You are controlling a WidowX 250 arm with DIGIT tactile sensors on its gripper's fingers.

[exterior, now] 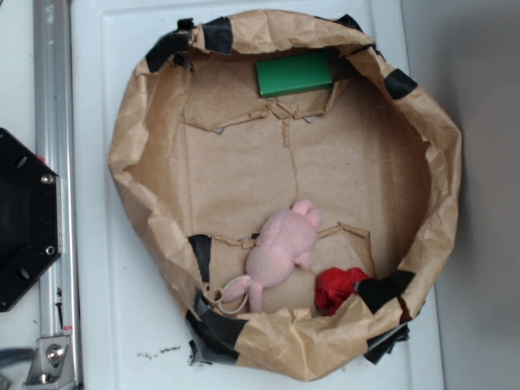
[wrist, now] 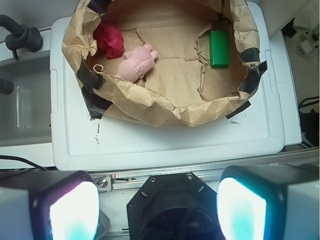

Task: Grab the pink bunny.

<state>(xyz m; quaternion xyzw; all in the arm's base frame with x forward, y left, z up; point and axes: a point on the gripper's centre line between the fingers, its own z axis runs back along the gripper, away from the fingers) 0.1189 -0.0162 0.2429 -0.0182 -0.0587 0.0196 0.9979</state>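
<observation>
The pink bunny lies on the floor of a rolled-down brown paper bag, near the bag's lower wall in the exterior view. In the wrist view the pink bunny shows at the upper left, far from my gripper. My gripper is open, its two glowing pads wide apart with nothing between them. It hangs high above the black robot base, outside the bag. The gripper does not show in the exterior view.
A bright red fabric lump lies beside the bunny. A green rectangular block rests against the bag's far wall. The bag stands on a white plastic lid. A metal rail and the black base plate run alongside.
</observation>
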